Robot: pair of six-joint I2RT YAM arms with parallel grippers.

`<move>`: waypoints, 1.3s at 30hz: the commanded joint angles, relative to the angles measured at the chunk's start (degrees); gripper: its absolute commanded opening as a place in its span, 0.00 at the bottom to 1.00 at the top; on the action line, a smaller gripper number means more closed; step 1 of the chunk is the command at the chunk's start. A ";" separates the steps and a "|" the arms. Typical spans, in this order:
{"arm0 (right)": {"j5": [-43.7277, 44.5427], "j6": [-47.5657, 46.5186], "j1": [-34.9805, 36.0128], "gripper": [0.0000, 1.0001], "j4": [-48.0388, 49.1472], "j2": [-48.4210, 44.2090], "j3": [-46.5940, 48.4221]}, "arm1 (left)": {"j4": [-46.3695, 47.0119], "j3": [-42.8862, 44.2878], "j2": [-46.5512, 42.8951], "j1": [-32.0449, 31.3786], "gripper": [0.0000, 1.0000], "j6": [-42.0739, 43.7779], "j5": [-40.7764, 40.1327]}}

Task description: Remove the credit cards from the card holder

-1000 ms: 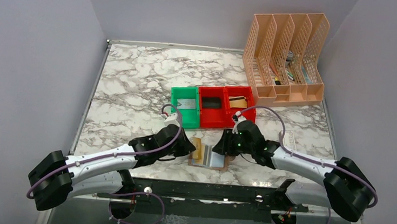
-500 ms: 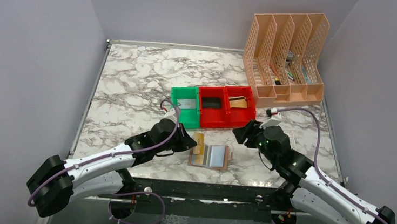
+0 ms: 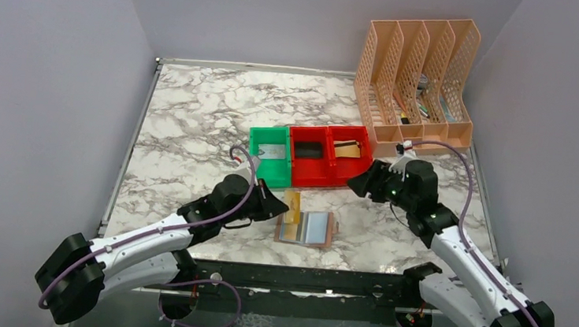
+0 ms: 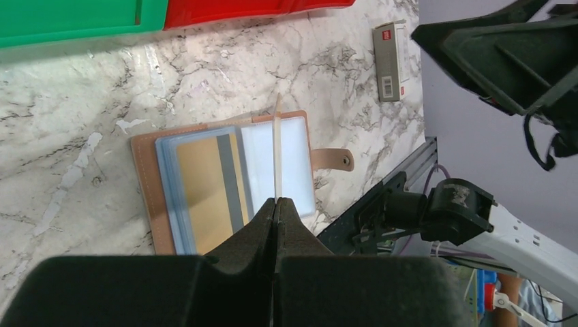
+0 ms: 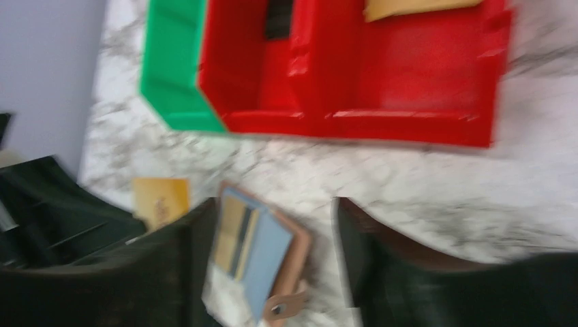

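Observation:
The brown card holder (image 3: 308, 229) lies open near the table's front edge, blue lining up; it also shows in the left wrist view (image 4: 146, 191) and the right wrist view (image 5: 290, 262). A gold card with a grey stripe (image 4: 208, 187) sits in its pocket. My left gripper (image 3: 277, 203) is shut on a gold credit card (image 3: 291, 206), seen edge-on in its wrist view (image 4: 277, 146), just above the holder's left half. My right gripper (image 3: 360, 182) is open and empty, raised to the right of the holder, in front of the red bin.
A green bin (image 3: 259, 161) and a red two-part bin (image 3: 313, 169) stand behind the holder, with cards inside. A peach file rack (image 3: 416, 80) stands at the back right. A white box with a red mark (image 4: 390, 61) lies to the holder's right.
My right gripper has left the card holder and swung right and back toward the red bin. My left gripper, still gripping the gold card, has risen slightly.

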 commanded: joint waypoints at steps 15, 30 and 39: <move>-42.44 15.65 -4.39 0.82 36.88 8.88 -13.78 | 20.13 -3.34 4.09 0.45 0.00 -3.64 10.43; -42.88 19.81 -3.00 0.63 43.19 10.91 -15.00 | 31.10 -3.61 7.31 -0.15 0.00 -5.98 15.07; -44.23 23.40 -1.12 0.52 49.37 13.11 -15.35 | 36.20 -4.47 8.48 -0.78 0.00 -7.22 15.74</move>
